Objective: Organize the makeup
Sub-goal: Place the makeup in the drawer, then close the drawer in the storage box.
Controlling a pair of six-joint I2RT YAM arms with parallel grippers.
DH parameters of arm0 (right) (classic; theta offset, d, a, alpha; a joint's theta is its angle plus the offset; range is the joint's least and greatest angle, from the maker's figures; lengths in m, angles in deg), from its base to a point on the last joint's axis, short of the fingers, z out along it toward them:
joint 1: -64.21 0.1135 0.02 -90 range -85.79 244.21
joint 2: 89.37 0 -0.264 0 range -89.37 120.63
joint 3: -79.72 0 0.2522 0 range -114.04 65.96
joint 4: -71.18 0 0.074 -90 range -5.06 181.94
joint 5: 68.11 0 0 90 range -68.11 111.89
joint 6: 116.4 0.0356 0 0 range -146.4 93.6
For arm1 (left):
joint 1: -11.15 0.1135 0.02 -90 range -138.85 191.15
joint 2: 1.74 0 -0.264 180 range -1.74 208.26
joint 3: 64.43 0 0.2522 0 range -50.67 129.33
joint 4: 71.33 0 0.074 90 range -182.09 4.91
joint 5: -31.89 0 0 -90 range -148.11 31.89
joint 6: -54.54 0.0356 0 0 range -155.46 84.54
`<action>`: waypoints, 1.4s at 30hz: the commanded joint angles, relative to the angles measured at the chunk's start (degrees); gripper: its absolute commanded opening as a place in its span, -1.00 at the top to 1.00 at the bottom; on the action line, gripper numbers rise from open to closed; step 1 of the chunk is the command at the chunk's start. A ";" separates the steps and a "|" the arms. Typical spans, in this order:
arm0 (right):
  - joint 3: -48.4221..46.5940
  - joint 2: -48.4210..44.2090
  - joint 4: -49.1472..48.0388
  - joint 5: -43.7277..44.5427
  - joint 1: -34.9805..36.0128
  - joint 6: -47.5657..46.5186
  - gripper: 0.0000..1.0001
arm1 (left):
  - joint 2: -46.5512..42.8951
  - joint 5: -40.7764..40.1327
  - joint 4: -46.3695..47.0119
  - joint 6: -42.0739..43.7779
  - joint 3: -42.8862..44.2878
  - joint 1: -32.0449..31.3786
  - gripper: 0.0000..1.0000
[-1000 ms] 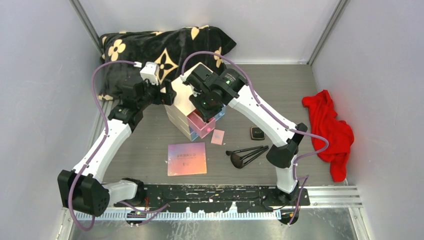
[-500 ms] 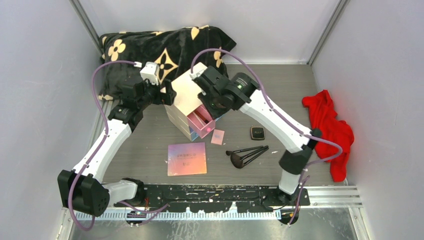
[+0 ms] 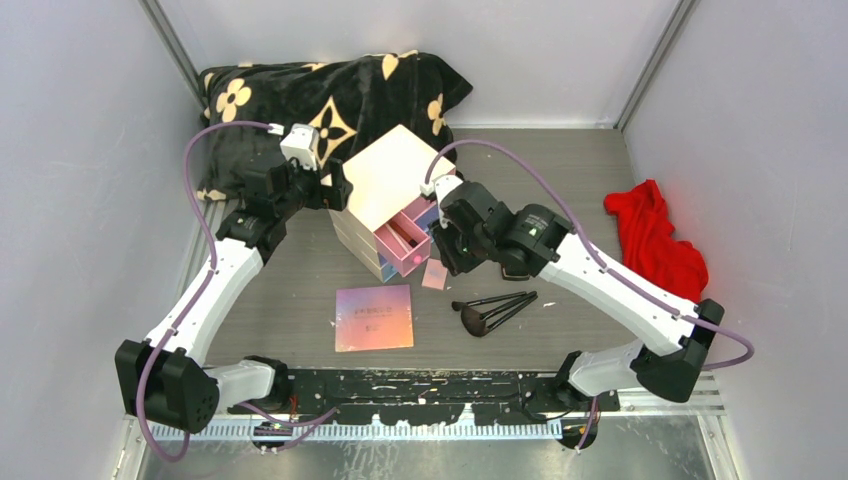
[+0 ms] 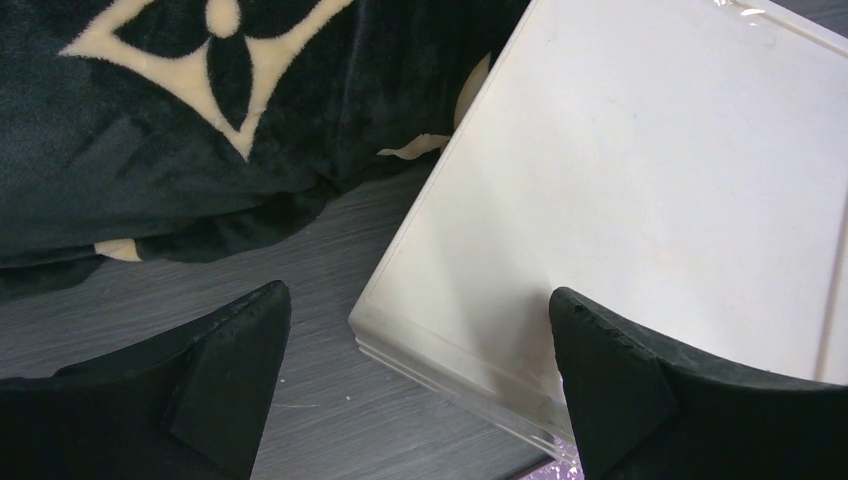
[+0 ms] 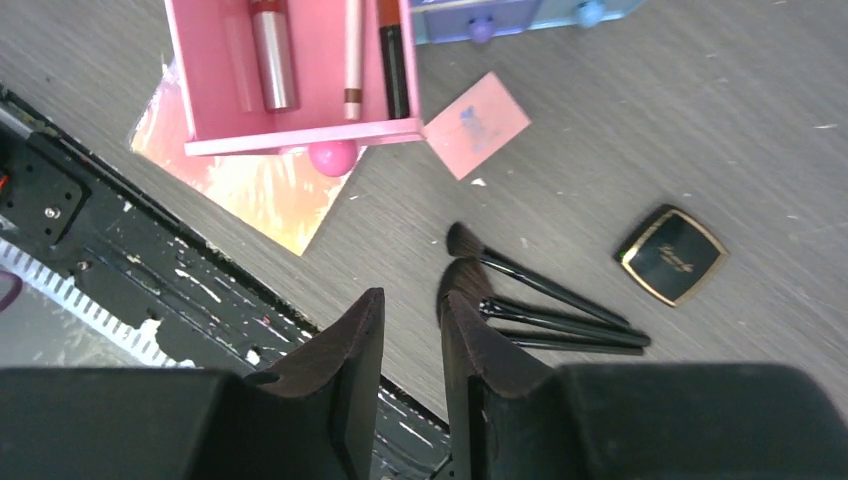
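Right jaws are standing partly open, with a small gap between the pads (image 5: 345, 350). They are pinching nothing and hovering above the worktop (image 5: 720, 90). In the wrist view, three black-handled brushes (image 5: 545, 300) are lying together on the worktop just at 1 o'clock of the tips. A black compact (image 5: 672, 254) with a gold rim is resting at 2 o'clock, apart from the brushes. A tiny pink square compact (image 5: 476, 124) is lying at 12 o'clock, just beside the pulled-out pink drawer (image 5: 300, 135). That drawer, at 11 o'clock, is holding a metallic tube (image 5: 272, 60) and two thin sticks (image 5: 352, 50) side by side. The iridescent palette (image 5: 250, 190) is lying flat at 10 o'clock, clear of the drawer front.

Left jaws are standing spread wide, pinching nothing, straddling the near corner of the cream box (image 4: 640, 170). Whether either pad is touching it cannot be told. A black flowered blanket (image 4: 150, 120) is lying at 11 o'clock of them.

In the overhead view, a red cloth (image 3: 655, 250) is lying at 3 o'clock of the box, well apart.
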 commanded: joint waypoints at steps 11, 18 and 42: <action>9.54 -2.52 -20.31 -6.59 -0.14 -1.06 0.32 | -1.45 -1.73 -1.41 1.64 -0.22 0.02 -1.00; 11.36 -1.96 -24.36 -4.70 -0.13 -1.96 0.32 | -1.19 -1.65 -1.09 1.56 -0.35 0.03 -1.00; 6.38 3.23 -33.12 -0.74 -0.12 -5.21 0.34 | -1.01 -0.68 -1.08 1.13 -0.37 0.02 -1.00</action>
